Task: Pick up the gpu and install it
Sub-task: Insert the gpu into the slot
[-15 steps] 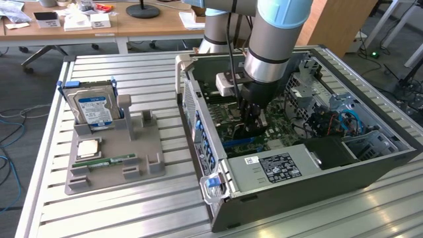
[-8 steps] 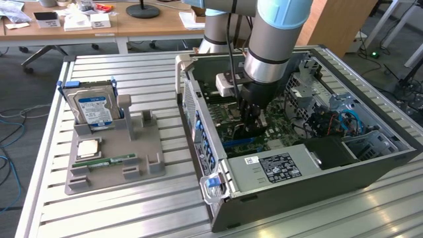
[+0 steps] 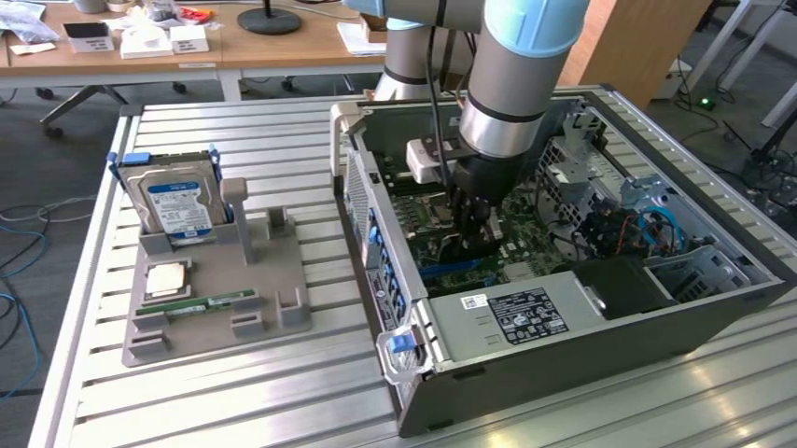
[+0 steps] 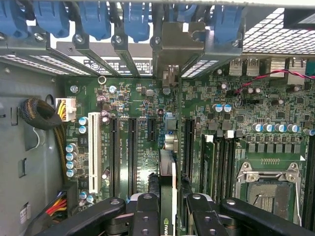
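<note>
The gpu (image 4: 167, 169) shows edge-on in the wrist view as a thin dark card standing upright over the green motherboard (image 4: 138, 98). It runs between two black expansion slots towards its pale metal end bracket (image 4: 172, 46) at the case's rear wall. My gripper (image 4: 170, 216) is shut on the card, one black finger on each side. In the exterior view the gripper (image 3: 480, 229) reaches down inside the open computer case (image 3: 373, 215), low over the board.
Blue slot latches (image 4: 93, 19) line the rear wall. A white slot (image 4: 93, 152) and a CPU socket (image 4: 268, 189) flank the card. Outside the case, a grey holder (image 3: 268, 299) carries a blue-labelled hard drive (image 3: 178, 207), a processor (image 3: 168, 280) and a memory stick (image 3: 212, 303). The power supply (image 3: 524, 317) fills the case's near end.
</note>
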`<action>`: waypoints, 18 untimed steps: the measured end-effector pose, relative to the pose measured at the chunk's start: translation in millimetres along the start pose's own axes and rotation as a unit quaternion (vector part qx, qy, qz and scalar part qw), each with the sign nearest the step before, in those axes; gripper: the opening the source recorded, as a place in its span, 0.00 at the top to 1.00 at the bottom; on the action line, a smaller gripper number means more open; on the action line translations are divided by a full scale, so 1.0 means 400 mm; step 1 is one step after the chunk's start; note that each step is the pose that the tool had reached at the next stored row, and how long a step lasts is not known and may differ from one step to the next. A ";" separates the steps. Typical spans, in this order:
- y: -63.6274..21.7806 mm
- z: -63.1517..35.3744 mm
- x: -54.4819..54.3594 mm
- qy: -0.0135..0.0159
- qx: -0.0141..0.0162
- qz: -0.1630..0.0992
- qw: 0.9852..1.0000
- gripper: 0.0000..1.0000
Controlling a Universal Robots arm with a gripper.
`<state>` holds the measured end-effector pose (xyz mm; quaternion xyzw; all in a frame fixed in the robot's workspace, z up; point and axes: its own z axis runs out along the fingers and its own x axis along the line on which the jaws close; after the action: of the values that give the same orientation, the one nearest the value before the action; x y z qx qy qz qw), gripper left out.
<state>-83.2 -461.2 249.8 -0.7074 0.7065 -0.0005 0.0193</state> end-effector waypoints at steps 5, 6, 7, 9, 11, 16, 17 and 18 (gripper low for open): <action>0.000 0.002 0.000 0.000 0.000 0.000 1.000 0.74; 0.000 0.002 0.000 0.000 0.000 0.000 1.000 0.74; 0.000 0.003 0.000 0.000 0.000 0.000 1.000 0.74; 0.000 0.004 0.000 0.000 0.000 0.000 1.000 0.74; 0.000 0.004 0.000 0.000 0.000 0.000 1.000 0.74; 0.000 0.006 0.000 0.000 0.000 0.000 1.000 0.74; 0.000 0.007 0.000 0.000 0.000 0.000 1.000 0.74; 0.000 0.007 0.000 0.000 0.000 0.000 1.000 0.74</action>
<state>-83.2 -461.2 247.0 -0.7074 0.7065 -0.0005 0.0193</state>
